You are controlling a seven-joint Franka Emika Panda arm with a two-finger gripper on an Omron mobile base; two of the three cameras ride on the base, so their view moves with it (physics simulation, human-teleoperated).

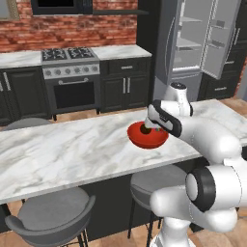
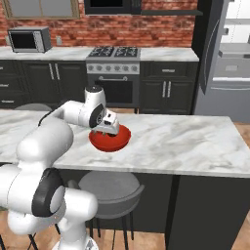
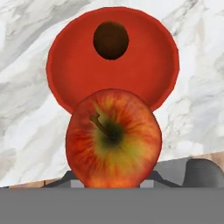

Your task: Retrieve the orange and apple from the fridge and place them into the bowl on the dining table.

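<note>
1. On my hand view, the apple (image 3: pixel 113 138) sits right in front of the camera, stem end facing me, red with a yellow-green patch around the stem.
2. The claw's fingertips are hidden behind the fruit. The apple hangs there above the bowl, so I read the claw (image 2: pixel 105 131) as gripping the apple.
3. Beneath it lies the red bowl (image 3: pixel 70 65), with a dark brownish round thing (image 3: pixel 111 40) inside, toward the rim farthest from the camera. I cannot tell what it is.
4. From my left base view, the bowl (image 1: pixel 149 140) rests on the dining table (image 1: pixel 62 154), nearer its long edge on the stool side than the stove side, and toward the fridge end.
5. The right base view shows the hand directly over the bowl (image 2: pixel 117 139), wrist bent downward.
6. The fridge (image 1: pixel 202 38) stands well beyond the table with its door swung open, showing white shelves.
7. Grey stools (image 1: pixel 53 212) sit tucked along the near edge.
</note>
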